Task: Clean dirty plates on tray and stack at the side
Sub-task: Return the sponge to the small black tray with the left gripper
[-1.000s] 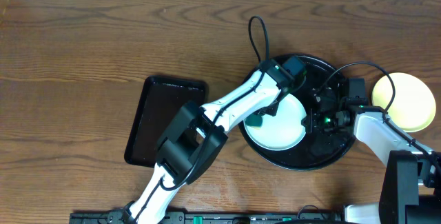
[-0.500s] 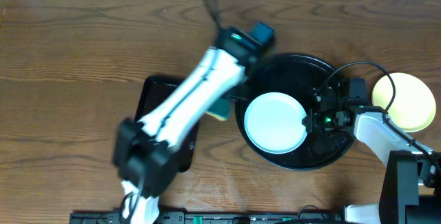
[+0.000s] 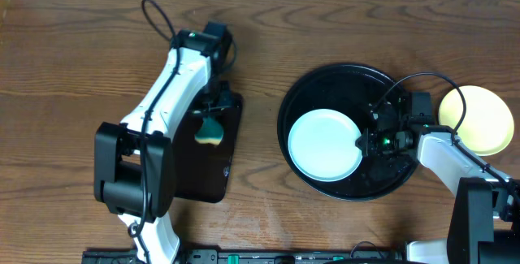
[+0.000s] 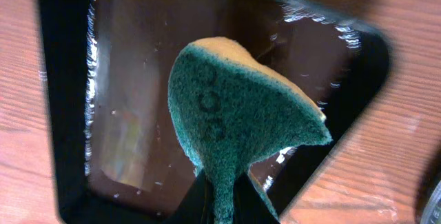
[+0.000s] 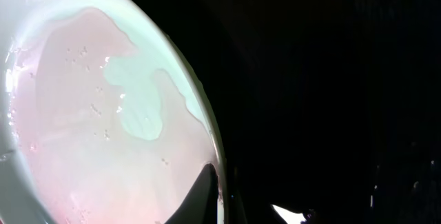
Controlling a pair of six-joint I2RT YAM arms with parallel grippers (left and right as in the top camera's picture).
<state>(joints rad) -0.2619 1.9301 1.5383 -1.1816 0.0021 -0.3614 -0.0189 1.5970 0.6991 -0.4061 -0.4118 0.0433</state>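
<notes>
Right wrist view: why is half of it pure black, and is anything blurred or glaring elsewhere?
Right wrist: the black is the round tray, underexposed beside the bright wet plate; left wrist: sponge sharp, glints along the rectangular tray rim, top edge smeared; overhead: evenly lit, sharp.

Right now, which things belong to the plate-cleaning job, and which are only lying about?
Job: white plate, round black tray, yellow plate beside it, green sponge.
Also part of the job: rectangular black tray, below the sponge.
</notes>
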